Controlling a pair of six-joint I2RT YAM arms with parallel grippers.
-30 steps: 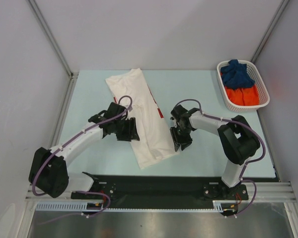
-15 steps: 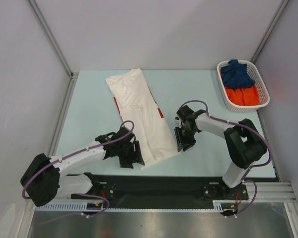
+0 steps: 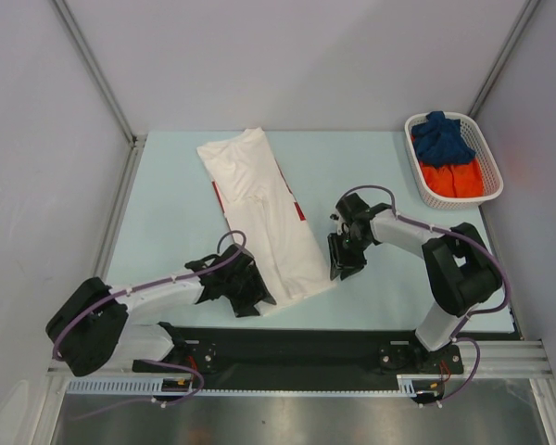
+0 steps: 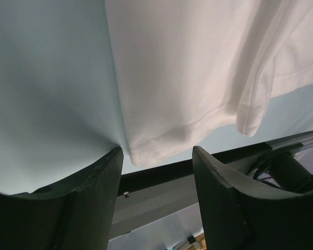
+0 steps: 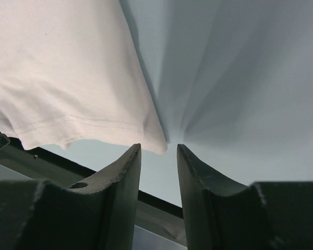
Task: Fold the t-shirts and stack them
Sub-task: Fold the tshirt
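Observation:
A white t-shirt [image 3: 264, 218] lies folded into a long strip, running diagonally from the far left toward the near edge, with bits of red print at its sides. My left gripper [image 3: 257, 296] is low at the near-left hem corner. In the left wrist view the hem [image 4: 161, 143] sits just in front of the open left gripper [image 4: 157, 156]. My right gripper [image 3: 336, 268] is at the near-right hem corner. In the right wrist view that cloth corner [image 5: 157, 144] lies at the tips of the open right gripper [image 5: 159, 151]. A dark blue t-shirt [image 3: 442, 138] and an orange t-shirt [image 3: 450, 178] lie in the basket.
The white lattice basket [image 3: 488, 164] stands at the far right of the table. A black mounting rail [image 3: 306, 345] runs along the near edge just past the hem. Grey walls and metal posts close the table in on three sides.
My left gripper has travelled from the middle of the white t-shirt down to its near-left hem corner. The right gripper has barely moved at the near-right corner. The shirt lies as before.

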